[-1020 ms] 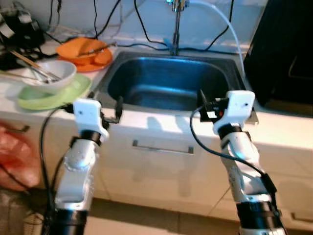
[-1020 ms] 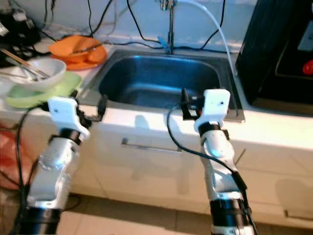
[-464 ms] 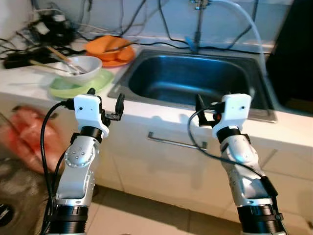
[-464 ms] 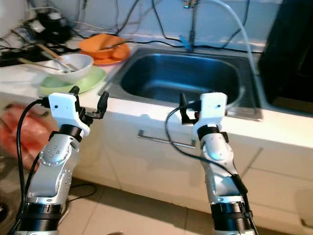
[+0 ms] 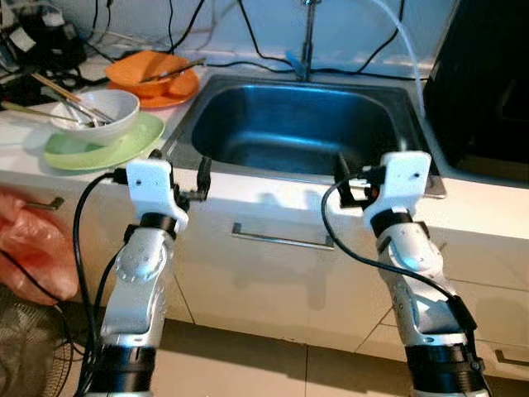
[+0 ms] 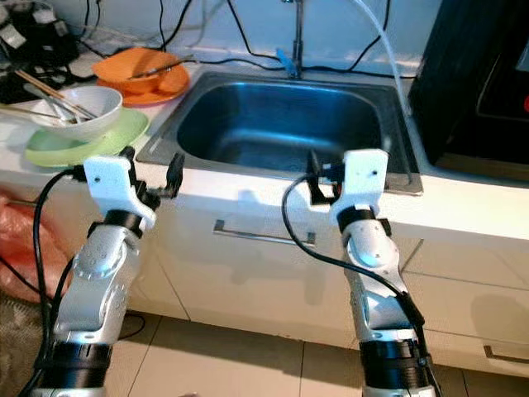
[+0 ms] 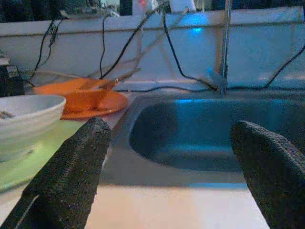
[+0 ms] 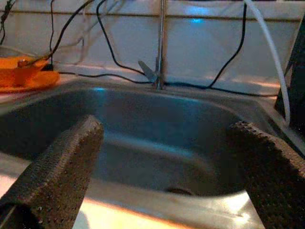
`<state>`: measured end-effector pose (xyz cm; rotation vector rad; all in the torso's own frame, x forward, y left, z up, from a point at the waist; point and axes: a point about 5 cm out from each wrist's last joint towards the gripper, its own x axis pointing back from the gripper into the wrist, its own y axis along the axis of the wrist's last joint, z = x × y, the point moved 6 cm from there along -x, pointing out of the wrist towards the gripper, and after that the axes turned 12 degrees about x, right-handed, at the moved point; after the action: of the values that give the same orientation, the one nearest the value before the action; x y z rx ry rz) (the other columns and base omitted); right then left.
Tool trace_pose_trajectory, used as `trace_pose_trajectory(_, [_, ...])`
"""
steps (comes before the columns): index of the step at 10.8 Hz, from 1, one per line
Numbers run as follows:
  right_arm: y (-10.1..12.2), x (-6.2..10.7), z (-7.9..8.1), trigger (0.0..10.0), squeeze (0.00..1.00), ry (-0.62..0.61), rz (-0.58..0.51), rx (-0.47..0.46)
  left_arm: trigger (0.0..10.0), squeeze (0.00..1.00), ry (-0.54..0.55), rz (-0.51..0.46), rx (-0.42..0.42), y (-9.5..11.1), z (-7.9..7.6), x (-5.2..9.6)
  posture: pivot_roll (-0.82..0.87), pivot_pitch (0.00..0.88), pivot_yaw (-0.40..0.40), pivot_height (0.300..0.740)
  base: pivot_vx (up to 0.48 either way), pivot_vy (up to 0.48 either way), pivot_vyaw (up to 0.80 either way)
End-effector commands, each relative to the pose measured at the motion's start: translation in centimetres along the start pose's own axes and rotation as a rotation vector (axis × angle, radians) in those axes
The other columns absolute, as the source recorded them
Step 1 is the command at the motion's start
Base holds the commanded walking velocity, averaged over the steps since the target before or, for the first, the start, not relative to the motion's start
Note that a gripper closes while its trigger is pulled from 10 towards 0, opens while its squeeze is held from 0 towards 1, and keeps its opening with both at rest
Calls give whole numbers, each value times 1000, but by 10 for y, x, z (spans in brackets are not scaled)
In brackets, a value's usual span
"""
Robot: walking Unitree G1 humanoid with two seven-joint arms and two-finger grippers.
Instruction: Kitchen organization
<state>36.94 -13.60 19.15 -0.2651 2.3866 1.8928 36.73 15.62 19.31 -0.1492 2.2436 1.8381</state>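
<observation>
Sink [image 5: 248, 91]: stainless, set in white counter [image 5: 273, 194], centre; basin bare, drain visible in right wrist view. Tap [image 5: 307, 37] at back edge, white hose [image 5: 405, 50] curving down R side; black cables along back wall.

L of sink, on counter: green plate [image 5: 124, 149] w/ white bowl [image 5: 103, 107] on it, chopsticks [image 5: 58, 87] & utensils resting in bowl. Behind it, nearer wall: orange plate [image 5: 178, 87] w/ orange bowl [image 5: 153, 70], utensil laid across.

R of sink: large black appliance [image 5: 488, 83].

Below counter: white cabinet front w/ metal drawer handle [image 5: 281, 240]. Red plastic bag [image 5: 29, 256] near floor, far L.

Left gripper [image 5: 178, 178]: raised at counter front edge, just L of sink; fingers spread wide, holding nothing.

Right gripper [image 5: 345, 178]: raised at counter front edge, at sink's R front corner; fingers spread wide, holding nothing.
</observation>
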Motion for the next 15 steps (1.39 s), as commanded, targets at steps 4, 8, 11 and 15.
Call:
trace_pose_trajectory(4, [10, -5, -6, 10000, 0, -8, -21, -4, 10000, 0, 22, -85, 9, 29, 1, -10, 16, 29, 5, 740, 0, 0, -800])
trace_pose_trajectory(8, [29, -5, 1, 10000, 0, 37, -99, 3, 10000, 0, 97, -134, 25, 45, 14, -10, 23, 25, -15, 740, 0, 0, -136])
trace_pose_trajectory(11, [48, -6, 2, 10000, 0, 42, -169, -3, 10000, 0, 71, -174, 17, 60, 12, -13, 22, 22, -10, 740, 0, 0, 0])
trace_pose_trajectory(15, [59, -6, 0, 10000, 0, 38, -205, 15, 10000, 0, 40, -177, 12, 59, 2, -12, 18, 25, -10, 740, 328, 61, 0])
